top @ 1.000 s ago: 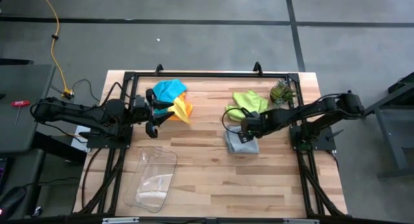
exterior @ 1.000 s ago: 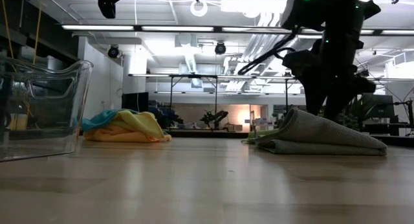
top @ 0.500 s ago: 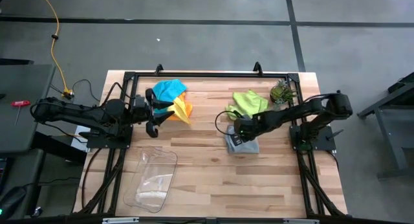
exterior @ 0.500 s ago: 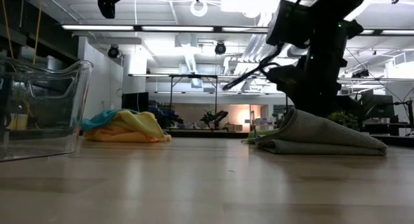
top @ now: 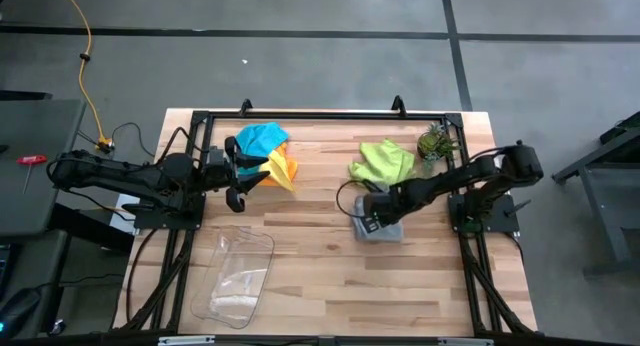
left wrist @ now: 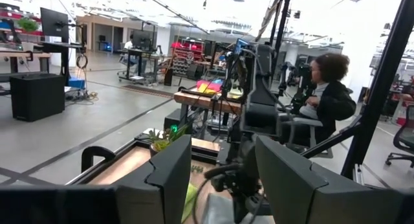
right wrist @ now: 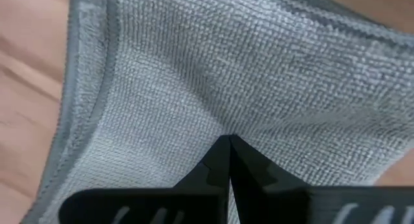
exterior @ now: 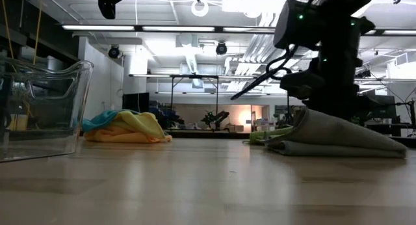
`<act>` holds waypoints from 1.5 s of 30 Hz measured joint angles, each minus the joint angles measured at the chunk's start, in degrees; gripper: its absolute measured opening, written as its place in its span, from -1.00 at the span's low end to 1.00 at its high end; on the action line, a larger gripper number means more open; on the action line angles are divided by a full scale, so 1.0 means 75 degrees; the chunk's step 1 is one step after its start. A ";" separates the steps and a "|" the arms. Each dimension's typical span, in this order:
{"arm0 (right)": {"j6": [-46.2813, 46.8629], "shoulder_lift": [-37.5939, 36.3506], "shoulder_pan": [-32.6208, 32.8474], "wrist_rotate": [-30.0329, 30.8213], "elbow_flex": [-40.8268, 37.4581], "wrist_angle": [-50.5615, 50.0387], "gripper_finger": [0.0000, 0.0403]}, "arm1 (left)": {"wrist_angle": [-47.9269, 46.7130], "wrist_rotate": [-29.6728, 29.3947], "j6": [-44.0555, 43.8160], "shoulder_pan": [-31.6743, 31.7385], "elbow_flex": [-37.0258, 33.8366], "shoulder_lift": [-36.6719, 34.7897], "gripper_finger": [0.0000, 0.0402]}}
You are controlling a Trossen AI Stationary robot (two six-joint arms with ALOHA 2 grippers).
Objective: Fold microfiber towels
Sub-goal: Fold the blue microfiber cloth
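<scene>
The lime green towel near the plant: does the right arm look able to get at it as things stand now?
Probably yes. The lime green towel lies uncovered just beyond the grey towel, where the right gripper is shut. The small plant also stands close beside it.

No legible text, labels, brands, numbers or signs in any view; distant screens in the room beyond are too small to read.
</scene>
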 joint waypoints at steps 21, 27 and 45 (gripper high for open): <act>0.4855 0.0008 0.4254 -0.1185 0.0006 -0.0536 -1.00 | -0.0187 0.0000 0.0119 -0.0002 0.0000 0.0000 -0.19; 0.5830 0.0008 0.5244 -0.1207 0.0006 -0.0642 -1.00 | -0.0187 0.0000 0.0118 -0.0001 0.0000 0.0000 -0.19; 0.2710 -0.0310 0.5340 -0.1348 0.0074 -0.1390 -1.00 | -0.0184 0.0000 0.0061 -0.0002 0.0000 0.0000 -0.19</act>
